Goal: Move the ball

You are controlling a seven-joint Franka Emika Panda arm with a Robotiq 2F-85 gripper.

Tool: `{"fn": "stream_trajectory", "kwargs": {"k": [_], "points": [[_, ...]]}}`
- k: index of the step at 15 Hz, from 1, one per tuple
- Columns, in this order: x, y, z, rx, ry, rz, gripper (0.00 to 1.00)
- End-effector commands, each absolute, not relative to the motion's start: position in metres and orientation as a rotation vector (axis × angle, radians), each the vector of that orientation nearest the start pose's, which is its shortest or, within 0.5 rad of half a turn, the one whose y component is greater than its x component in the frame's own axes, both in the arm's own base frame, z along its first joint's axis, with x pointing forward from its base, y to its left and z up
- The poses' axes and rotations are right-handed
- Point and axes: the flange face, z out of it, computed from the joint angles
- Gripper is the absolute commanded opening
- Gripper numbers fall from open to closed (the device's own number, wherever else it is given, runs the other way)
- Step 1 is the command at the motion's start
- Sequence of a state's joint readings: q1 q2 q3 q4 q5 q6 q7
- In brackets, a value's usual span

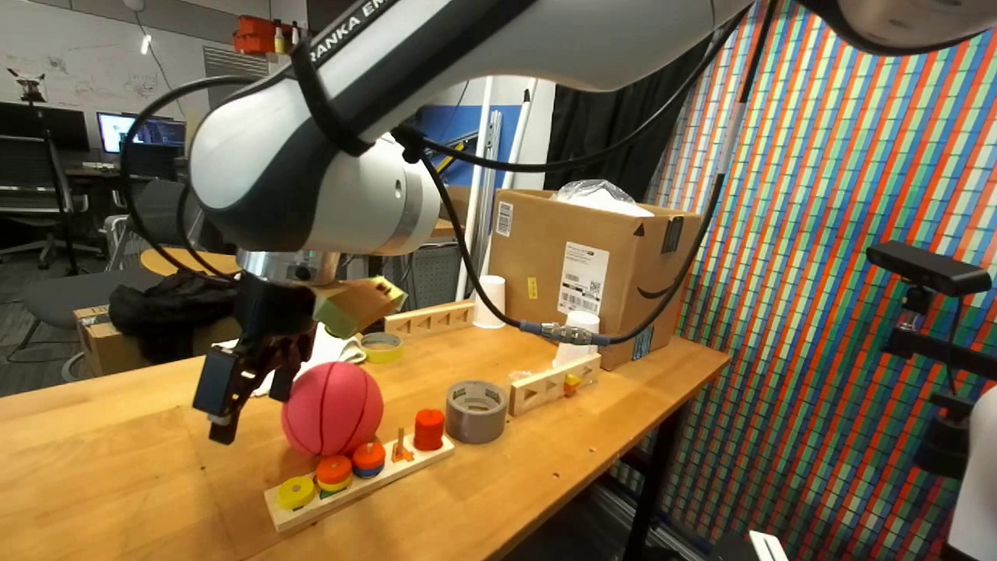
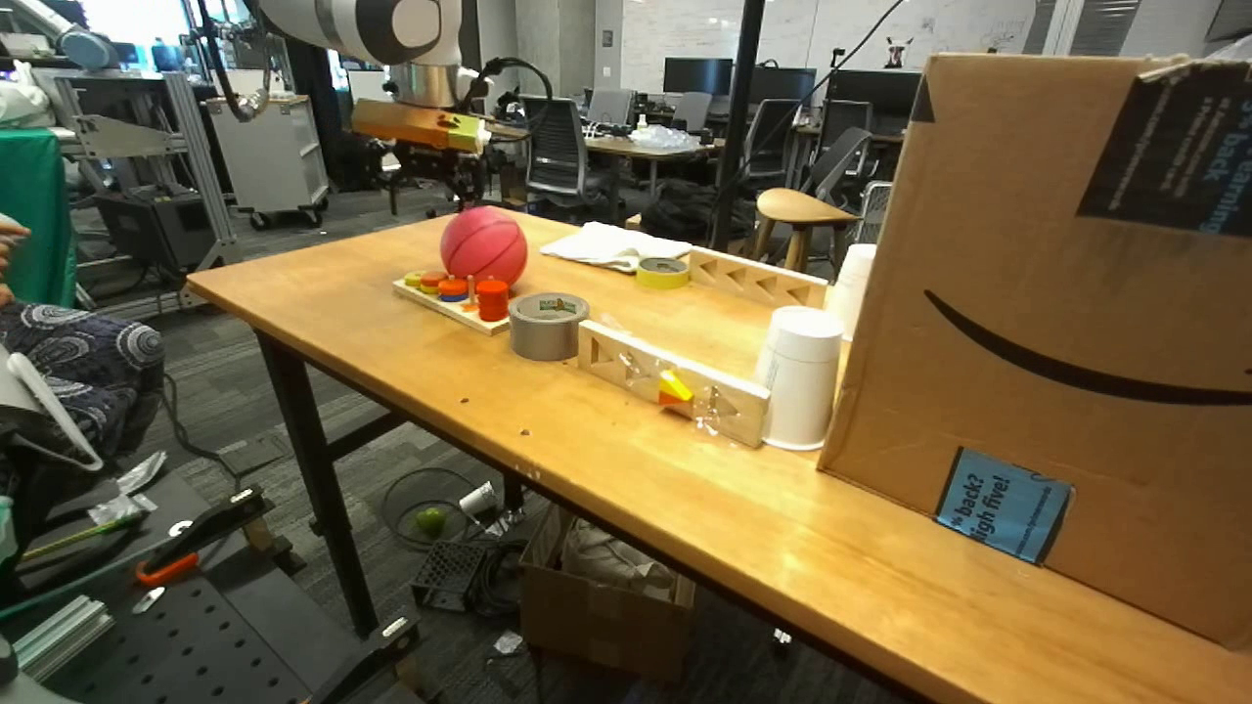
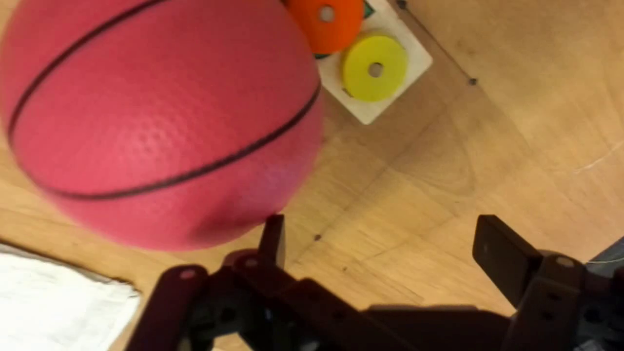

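Worktop [image 2: 626, 440]: wooden; carries the peg board [image 1: 366, 485], from which all places are taken.

Cardboard box [image 2: 1037, 293]: well apart from the peg board, beyond its red stack [image 1: 428, 430].

Peg board: pale wood, low.

Pincer [image 3: 382, 243]: over the worktop, near the peg board end bearing the yellow disc [image 1: 296, 492]. Jaws spread wide, nothing held.

Ball [image 1: 332, 409]: pinkish-red, dark seams; just beside the peg board's long side, touching or not uncertain. Status, as judged: approach stage, grasp not made. Outstanding: straddle, close, carry, set down; destination unstated. Breadth may prove a tight fit.

Grey tape roll [image 1: 475, 427]: just off the peg board's red-stack end.
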State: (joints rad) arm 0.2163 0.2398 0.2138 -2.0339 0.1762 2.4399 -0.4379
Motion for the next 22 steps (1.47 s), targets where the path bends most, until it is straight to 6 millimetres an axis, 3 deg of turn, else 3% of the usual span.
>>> {"fn": "stream_trajectory", "kwargs": {"k": [1,4,6,8,10,14,17,22], "points": [[0.580,0.176,0.399,-2.949,-0.975,-0.372,1.00],[0.592,0.108,0.450,-3.069,-0.817,-0.539,1.00],[0.587,0.061,0.487,-3.133,-0.697,-0.645,1.00],[0.578,0.040,0.496,-3.175,-0.644,-0.678,1.00],[0.566,0.041,0.485,-3.181,-0.627,-0.639,1.00],[0.531,0.087,0.423,-3.125,-0.666,-0.460,1.00],[0.510,0.114,0.388,-3.106,-0.695,-0.339,1.00],[0.495,0.129,0.363,-3.117,-0.693,-0.256,1.00]]}}
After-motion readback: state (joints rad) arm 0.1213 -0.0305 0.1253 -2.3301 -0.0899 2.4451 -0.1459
